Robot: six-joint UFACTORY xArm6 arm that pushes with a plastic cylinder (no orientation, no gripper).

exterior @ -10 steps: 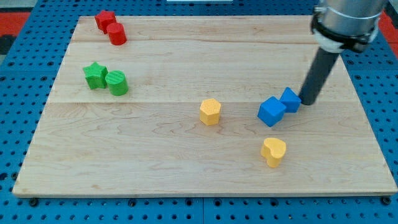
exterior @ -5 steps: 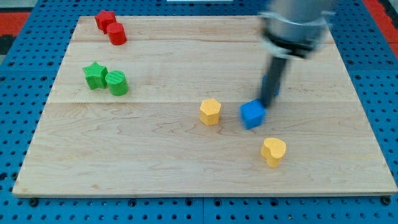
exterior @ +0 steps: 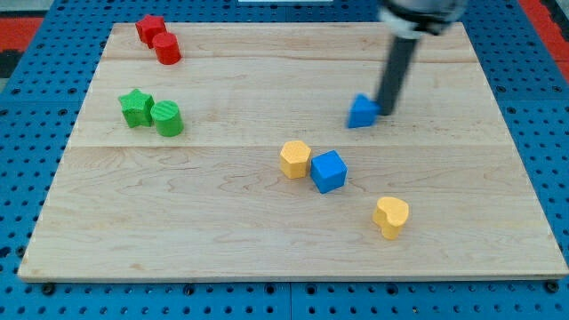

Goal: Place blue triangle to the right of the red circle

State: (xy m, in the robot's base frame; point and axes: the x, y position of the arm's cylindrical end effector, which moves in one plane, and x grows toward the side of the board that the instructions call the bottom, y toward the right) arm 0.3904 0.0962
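The blue triangle [exterior: 361, 112] lies on the wooden board [exterior: 222, 231], right of the centre. My tip [exterior: 386, 112] touches its right side. The red circle [exterior: 167, 49] stands near the view's top left, touching a red star [exterior: 149, 28] above and left of it. The blue triangle is far to the right of and lower than the red circle. A blue cube [exterior: 328, 172] sits below the triangle, touching a yellow hexagon [exterior: 295, 159] on its left.
A green star [exterior: 136, 108] and a green circle [exterior: 166, 118] sit together at the view's left. A yellow heart [exterior: 390, 216] lies at the lower right. Blue pegboard [exterior: 533, 89] surrounds the board.
My tip pushed the blue triangle left and then up the view. The blue cube slid left against the yellow hexagon, which shifted slightly left.
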